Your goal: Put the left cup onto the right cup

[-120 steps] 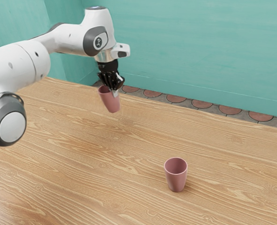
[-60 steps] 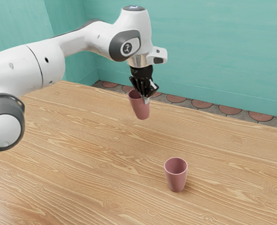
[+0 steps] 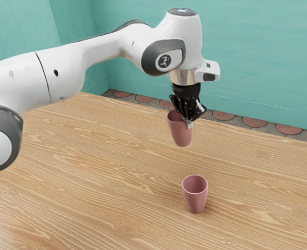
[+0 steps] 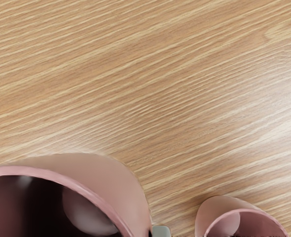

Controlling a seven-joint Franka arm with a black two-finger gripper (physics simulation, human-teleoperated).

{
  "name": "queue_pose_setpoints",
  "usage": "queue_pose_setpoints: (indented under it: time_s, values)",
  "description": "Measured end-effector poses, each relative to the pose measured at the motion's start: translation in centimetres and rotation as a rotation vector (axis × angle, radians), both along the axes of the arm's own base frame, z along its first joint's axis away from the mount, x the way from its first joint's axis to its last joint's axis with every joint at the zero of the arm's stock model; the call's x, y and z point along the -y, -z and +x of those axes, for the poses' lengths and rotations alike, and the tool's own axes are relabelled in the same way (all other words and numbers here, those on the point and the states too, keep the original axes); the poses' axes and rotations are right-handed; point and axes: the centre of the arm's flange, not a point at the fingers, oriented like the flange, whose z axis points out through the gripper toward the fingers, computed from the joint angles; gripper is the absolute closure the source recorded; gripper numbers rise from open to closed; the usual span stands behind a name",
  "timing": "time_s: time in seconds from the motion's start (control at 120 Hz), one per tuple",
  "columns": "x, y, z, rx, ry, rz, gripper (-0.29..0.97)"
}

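Arm: the white arm point(image 3: 91, 57) comes in from the exterior view's left. Its last joint is bent so the hand points straight down, high above the standing cup point(image 3: 195, 194) and a little toward the exterior view's left of it.
Gripper: the black gripper point(image 3: 187, 119) has its fingers pressed together on the rim of the held cup point(image 3: 180, 133).
Held cup: pink, mouth up and slightly tilted, it hangs in the air clear of the standing cup.
Standing cup: pink and upright, it rests on the wooden table point(image 3: 80, 156).
Wrist view: the held cup point(image 4: 86, 187) sits close under the hand, with the standing cup point(image 4: 239, 219) beside it and lower down.
Markings: the grey joint cap point(image 3: 164, 60) above the standing cup bears a small white mark, too small to read.
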Motion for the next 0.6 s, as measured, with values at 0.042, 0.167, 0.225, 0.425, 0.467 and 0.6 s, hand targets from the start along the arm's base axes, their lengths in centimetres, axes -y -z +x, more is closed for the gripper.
queue_pose_setpoints:
  time_s: [0.042, 0.167, 0.225, 0.425, 0.467, 0.6]
  values:
    - [0.5, 0.3, -0.2, -0.005, -0.007, 0.003, 0.78]
    - [1.8, 0.6, -0.9, -0.011, -0.029, 0.006, 0.78]
    - [2.5, 0.7, -1.2, -0.014, -0.037, 0.005, 0.78]
    - [5.4, 1.4, -2.7, -0.023, -0.052, 0.008, 0.78]
    - [6.1, 1.4, -3.0, -0.023, -0.053, 0.008, 0.79]
    - [7.6, 1.5, -3.9, -0.024, -0.060, 0.007, 0.79]
